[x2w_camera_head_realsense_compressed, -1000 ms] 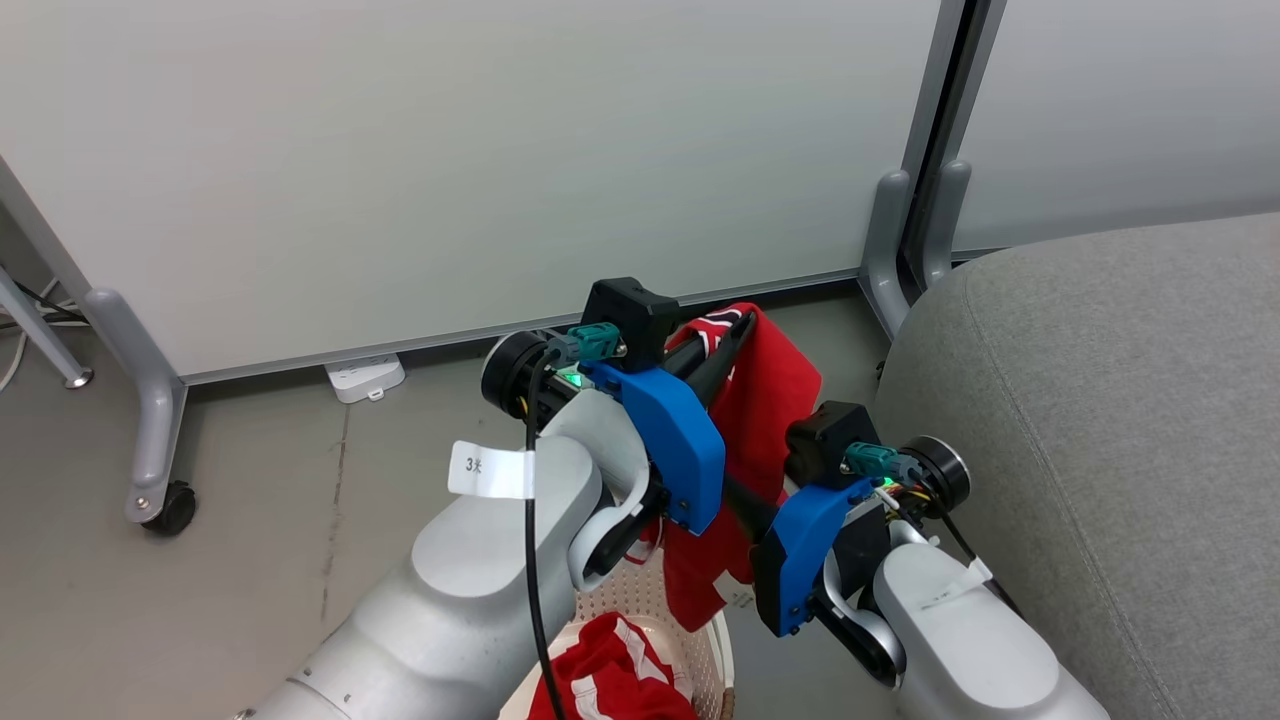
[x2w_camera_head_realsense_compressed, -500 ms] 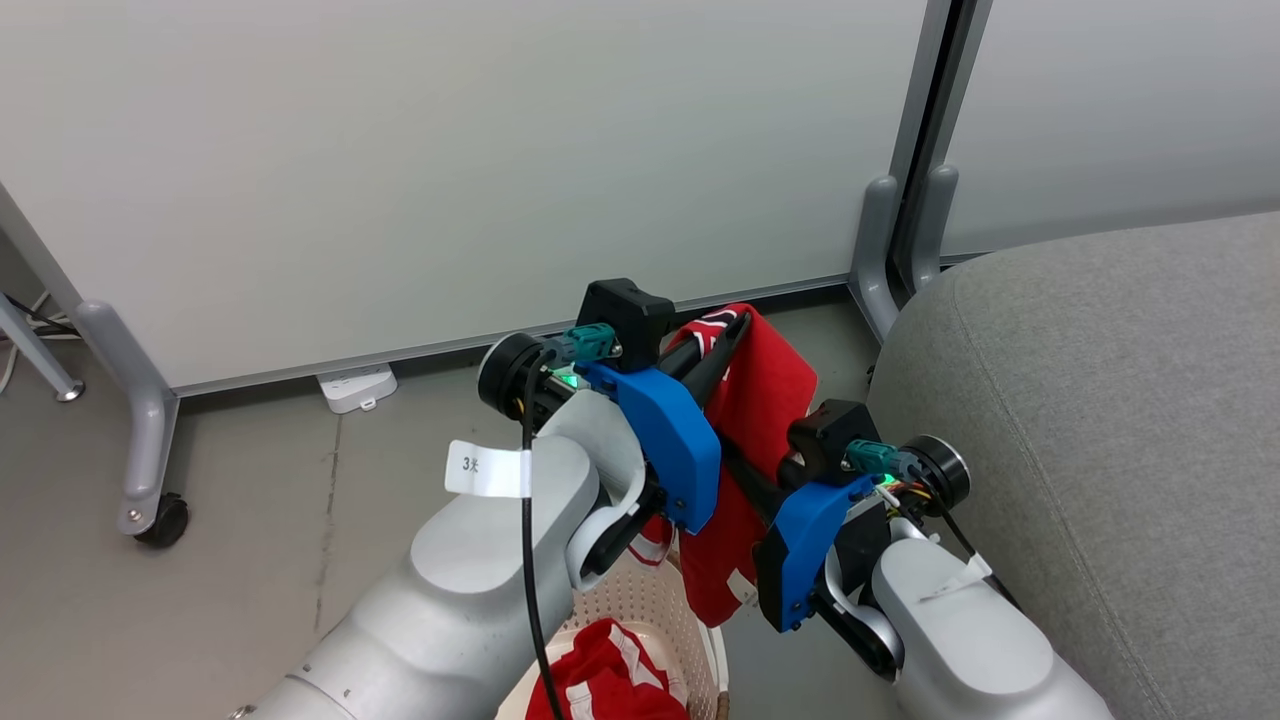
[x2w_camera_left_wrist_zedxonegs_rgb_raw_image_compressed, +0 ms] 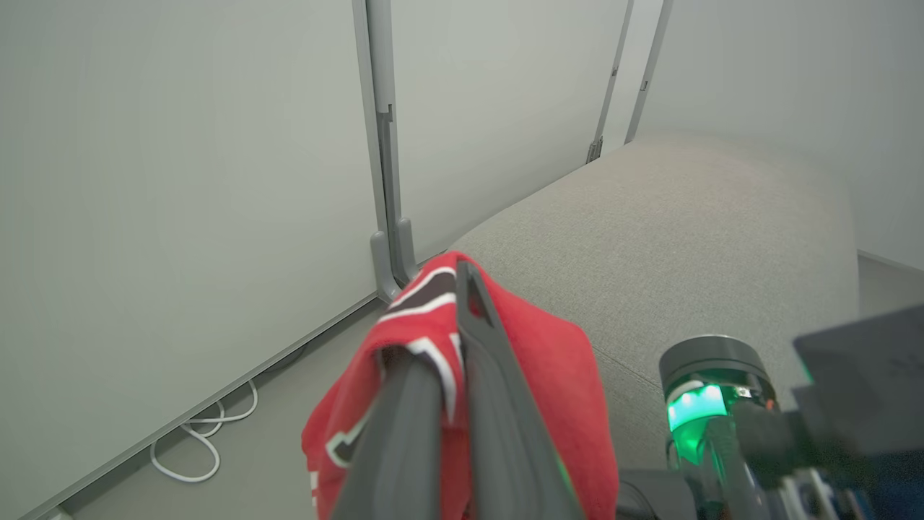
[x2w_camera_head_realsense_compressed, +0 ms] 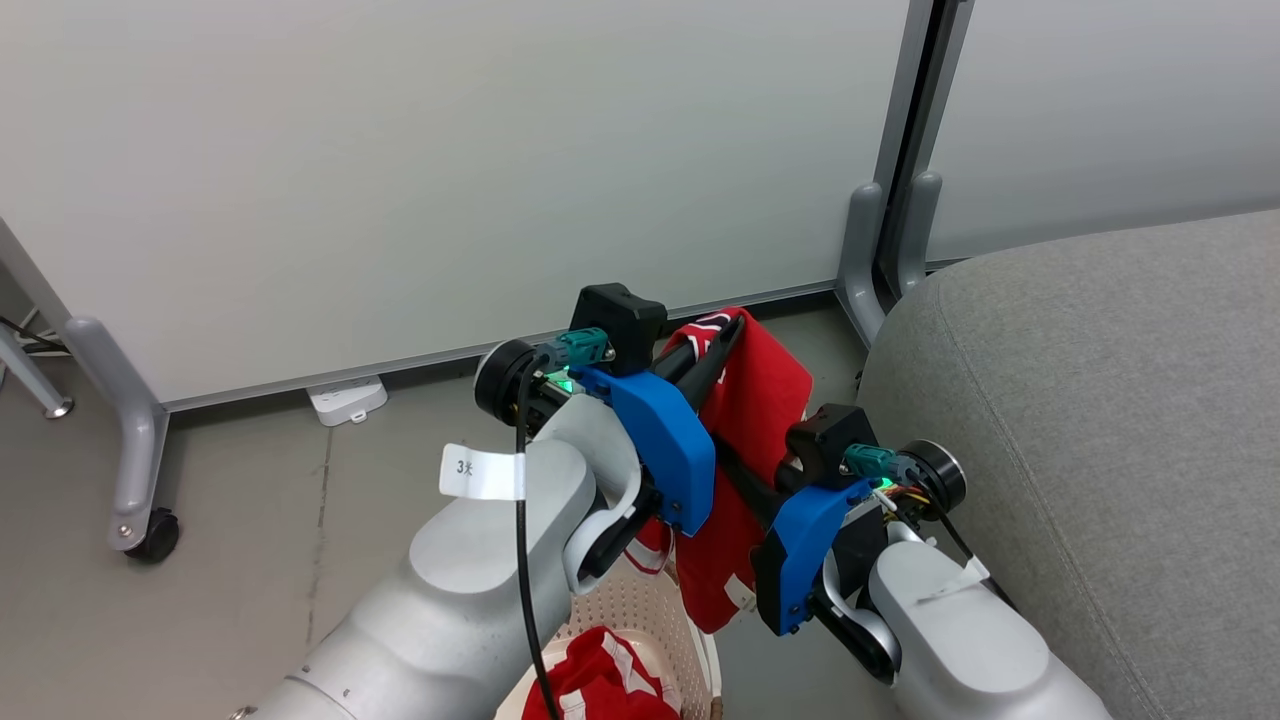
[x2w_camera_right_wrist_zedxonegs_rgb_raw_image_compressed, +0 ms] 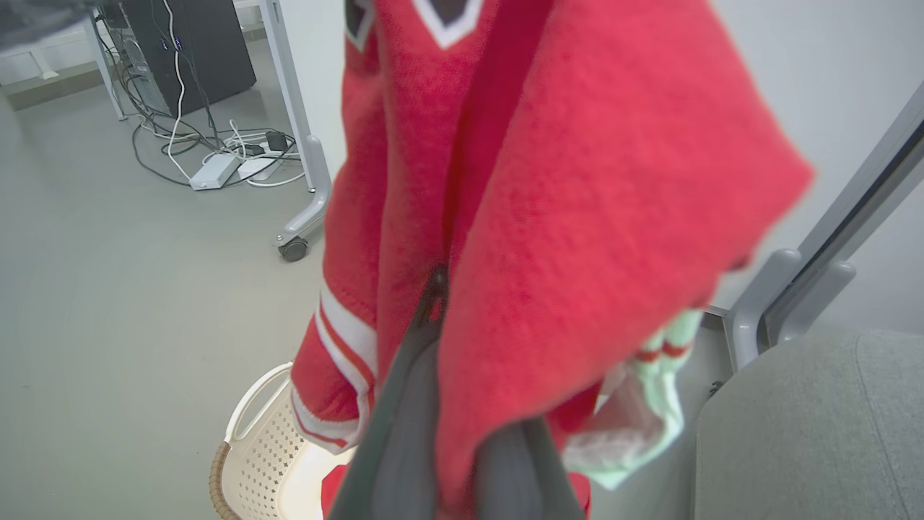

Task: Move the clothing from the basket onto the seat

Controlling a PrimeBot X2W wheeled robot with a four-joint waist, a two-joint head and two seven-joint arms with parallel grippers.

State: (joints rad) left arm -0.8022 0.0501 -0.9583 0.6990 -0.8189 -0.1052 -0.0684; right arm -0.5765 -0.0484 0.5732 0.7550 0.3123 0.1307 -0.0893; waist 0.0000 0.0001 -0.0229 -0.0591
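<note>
Grey smooth floor [x2w_camera_head_realsense_compressed: 250, 540] and white partition panels [x2w_camera_head_realsense_compressed: 450, 170] make up the background, and a white power strip [x2w_camera_head_realsense_compressed: 347, 398] lies at the panel foot. We see the left end effector [x2w_camera_head_realsense_compressed: 728, 335] pressed together at centre frame, pinching the top trim of a soft red sports garment with white stripe trim [x2w_camera_head_realsense_compressed: 770, 390]. The right end effector [x2w_camera_right_wrist_zedxonegs_rgb_raw_image_compressed: 435, 289] is pressed together too. Its tips are buried in a lower fold of the same cloth, so we read it as a second pinch. The garment hangs above the oval cream perforated plastic basket [x2w_camera_head_realsense_compressed: 640, 610] at bottom centre, where a second red-and-white garment [x2w_camera_head_realsense_compressed: 600, 680] lies. The large grey fabric sofa cushion [x2w_camera_head_realsense_compressed: 1100, 400] sits at right, just beside the arms. For the carry we'd let go with the left, keep the right pinch tight and lift until the hem clears the basket rim. Then we'd swing right over the cushion edge and lower before letting go. The cloth is limp, so a dragging hem could snag.
</note>
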